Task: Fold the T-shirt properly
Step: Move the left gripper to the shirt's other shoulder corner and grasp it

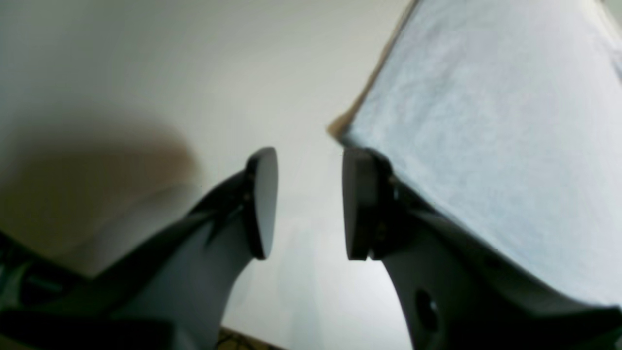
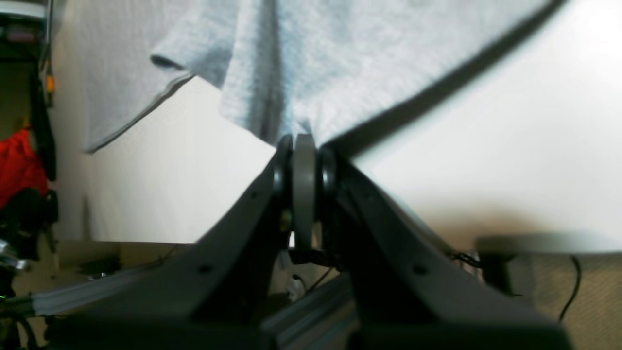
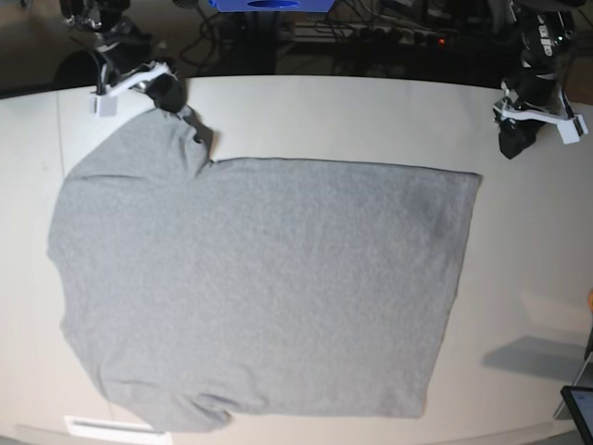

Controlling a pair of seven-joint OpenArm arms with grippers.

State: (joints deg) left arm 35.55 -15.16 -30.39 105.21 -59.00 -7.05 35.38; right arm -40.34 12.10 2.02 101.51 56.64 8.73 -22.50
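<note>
White tabletop (image 3: 371,111) fills most of the base view, with a dark strip of cables and gear along the far edge, too dim to sort out. At the near edge the table is cut off, and a small dark screen corner (image 3: 579,408) pokes in at the lower right, mostly out of frame.

Both wrist views are soft and blurred. In the right wrist view a red shape (image 2: 17,160) at the left edge cannot be identified. The right gripper's (image 2: 303,146) tips are buried in cloth, so the exact bite is hard to see, but its jaws are pressed together on a bunched fold of the T-shirt (image 3: 250,287), at the far sleeve in the base view (image 3: 176,102).

The left gripper (image 1: 308,204) has its jaws parted with only bare table between the pads (image 1: 265,199); it holds nothing. One pad stands just beside the shirt's corner, and whether it touches the cloth cannot be told. In the base view that gripper (image 3: 514,139) sits near the far hem corner.

The shirt is heather grey and plain on the side showing, spread flat across the table's middle, hem toward the left arm, sleeves toward the right arm. The near sleeve reaches the table's front edge. Cloth by the gripped sleeve is drawn up into creases
</note>
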